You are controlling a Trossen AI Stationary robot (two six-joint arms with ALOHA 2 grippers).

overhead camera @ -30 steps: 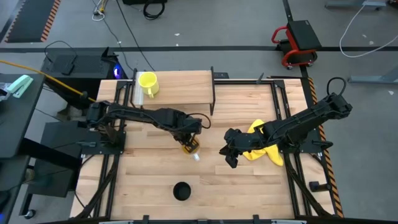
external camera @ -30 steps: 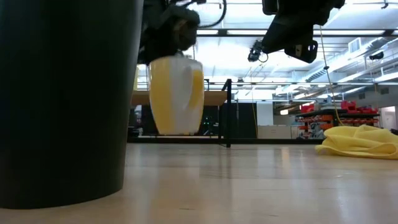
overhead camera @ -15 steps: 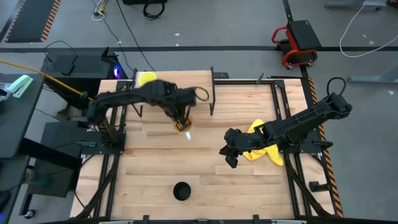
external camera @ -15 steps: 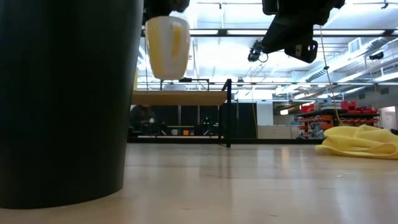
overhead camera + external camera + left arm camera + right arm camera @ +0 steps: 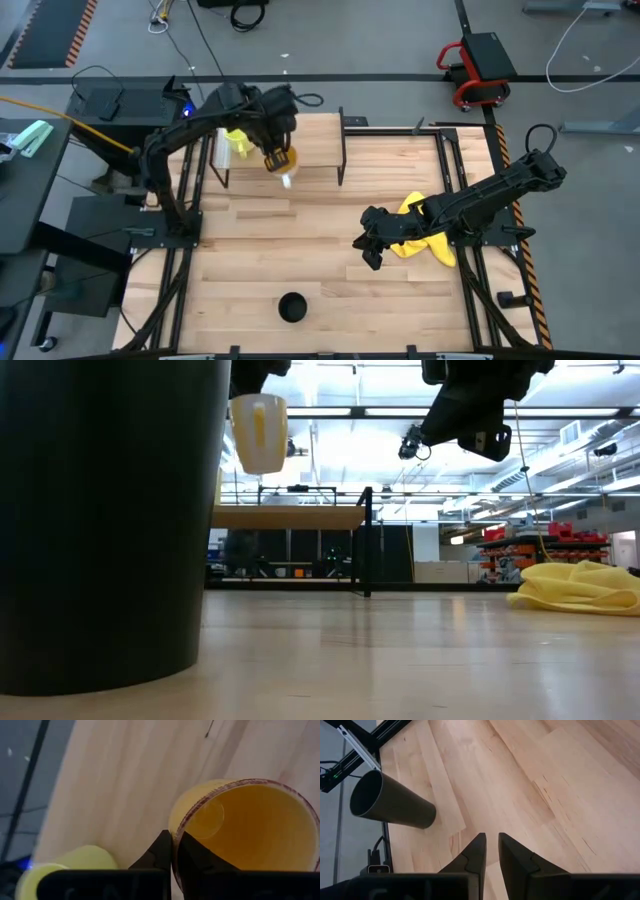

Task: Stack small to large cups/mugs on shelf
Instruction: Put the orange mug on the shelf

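**Orange mug pinched by the rim, carried over the shelf**

While I hold the orange mug [image 5: 282,161] in the air, it reads to me as light and stiff, probably glazed and so a little slick. A pinch on the wall should carry it, but I'd expect it to swing or slip if I jerk. The left gripper [image 5: 172,851] has its fingers closed on the rim, one inside the mouth and one outside, on the side near the yellow mug [image 5: 65,868]. I judge that the sensible hold, since the pale handle gives less to bite on.

The mug is short and round, orange-yellow inside, with a dark line around the lip. In the low view [image 5: 258,432] it hangs upright above the shelf [image 5: 288,517], clear of the board.

From above, it sits over the shelf [image 5: 315,145], just beside the yellow mug [image 5: 238,135] at the shelf's left end. The black cup [image 5: 291,306] stands well apart, at the near edge of the table.

The right gripper [image 5: 366,250] waits by the yellow cloth [image 5: 425,240], its fingers only slightly apart and holding nothing.
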